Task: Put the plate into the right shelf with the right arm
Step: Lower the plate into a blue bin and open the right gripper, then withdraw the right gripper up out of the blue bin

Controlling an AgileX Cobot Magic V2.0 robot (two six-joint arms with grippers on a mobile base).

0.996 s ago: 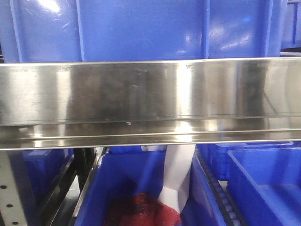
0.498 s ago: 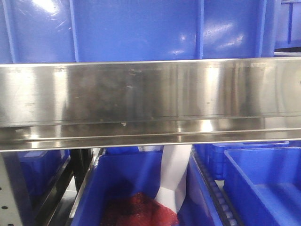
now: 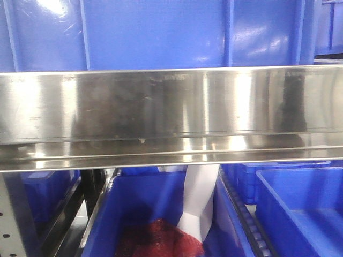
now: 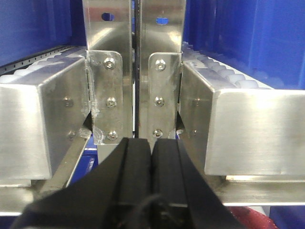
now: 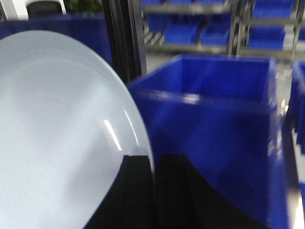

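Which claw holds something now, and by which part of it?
The right claw grips the white plate by its rim. The left claw is shut, holding nothing.

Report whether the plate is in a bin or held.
Held. The right gripper pinches the plate by its rim; the blue bin lies beyond it.

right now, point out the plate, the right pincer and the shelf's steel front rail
plate (image 5: pixel 62 133): right wrist view, on its white face
right pincer (image 5: pixel 155 164): right wrist view, between the two black fingertips at the plate's rim
shelf front rail (image 3: pixel 171 101): front-facing view, centre of its shiny steel face
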